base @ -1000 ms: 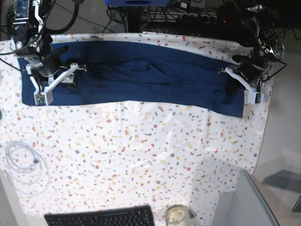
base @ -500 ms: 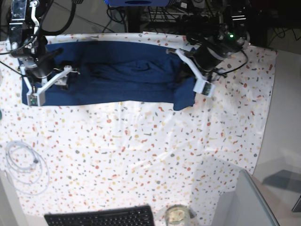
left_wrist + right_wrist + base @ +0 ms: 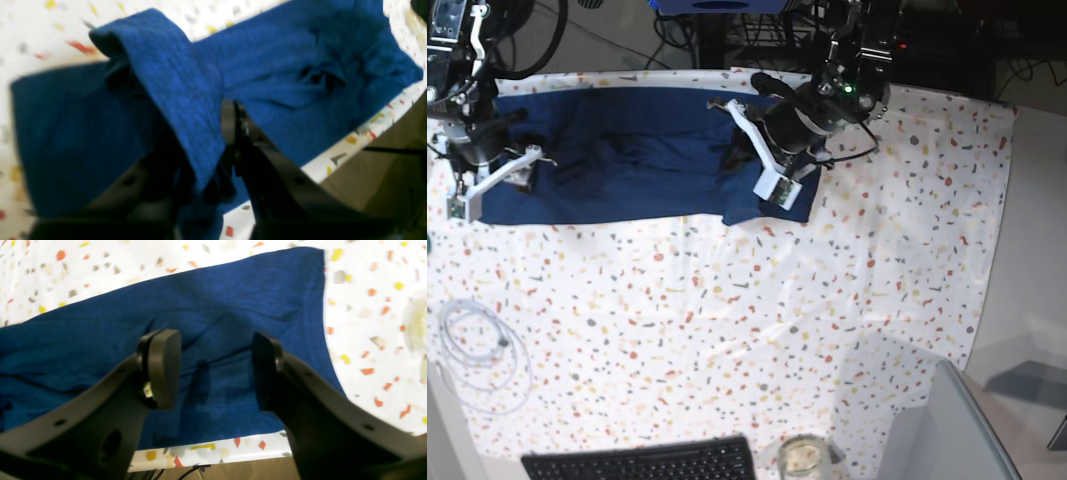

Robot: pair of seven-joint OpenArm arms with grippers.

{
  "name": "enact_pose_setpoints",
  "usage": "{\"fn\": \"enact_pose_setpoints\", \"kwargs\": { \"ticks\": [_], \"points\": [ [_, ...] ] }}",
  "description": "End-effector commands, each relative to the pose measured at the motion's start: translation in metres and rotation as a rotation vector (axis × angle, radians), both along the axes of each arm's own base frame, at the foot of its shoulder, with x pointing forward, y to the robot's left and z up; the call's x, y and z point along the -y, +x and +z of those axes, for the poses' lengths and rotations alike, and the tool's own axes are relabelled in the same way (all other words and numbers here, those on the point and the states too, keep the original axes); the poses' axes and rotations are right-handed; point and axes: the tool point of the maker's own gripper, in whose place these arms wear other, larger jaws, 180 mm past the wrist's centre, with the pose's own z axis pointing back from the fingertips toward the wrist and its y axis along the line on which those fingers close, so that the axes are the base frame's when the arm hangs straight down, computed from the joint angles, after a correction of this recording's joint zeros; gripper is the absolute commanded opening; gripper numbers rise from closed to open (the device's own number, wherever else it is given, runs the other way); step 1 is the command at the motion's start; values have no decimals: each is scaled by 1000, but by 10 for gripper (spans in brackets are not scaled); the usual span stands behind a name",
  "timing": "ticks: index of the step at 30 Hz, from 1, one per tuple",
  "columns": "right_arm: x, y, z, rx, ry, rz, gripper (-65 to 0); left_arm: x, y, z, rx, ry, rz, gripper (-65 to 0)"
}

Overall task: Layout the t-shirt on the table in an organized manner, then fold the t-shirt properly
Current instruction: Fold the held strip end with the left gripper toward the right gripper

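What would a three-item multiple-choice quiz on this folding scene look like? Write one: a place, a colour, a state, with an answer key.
1. Where does the keyboard lie in the base view?
A. near bottom edge
B. on the t-shirt
C. far right corner

2. What colour is the t-shirt?
A. red
B. dark navy blue
C. grey

3. How does the right gripper stand?
A. shut on cloth
B. open above the cloth
C. out of view

Answers: 1 A, it sits at the bottom edge of the table. 2 B, plain navy in every view. 3 B, its wrist view shows a clear gap between the jaws, while the left gripper pinches a fold of fabric.
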Motion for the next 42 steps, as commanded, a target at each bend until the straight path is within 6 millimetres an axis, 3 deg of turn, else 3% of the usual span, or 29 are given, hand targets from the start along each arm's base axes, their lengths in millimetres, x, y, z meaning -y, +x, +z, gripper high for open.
{"fn": "enact_pose_setpoints", "kwargs": {
  "ticks": [1, 13, 19, 24, 42],
  "points": [
    [2, 7, 9, 37, -10, 4, -329, 14, 9, 14, 45, -48, -8, -650],
    [2, 7, 9, 37, -10, 4, -329, 30, 28, 24, 71, -86, -13, -650],
    [2, 7, 9, 39, -10, 4, -329, 36, 26, 16, 43, -91, -16, -650],
    [2, 8, 9, 41, -10, 4, -329, 56, 18, 20, 53, -96, -85, -650],
    [2, 13, 12, 53, -10, 4, -329, 59, 20, 10, 25, -92, -98, -650]
  ]
}}
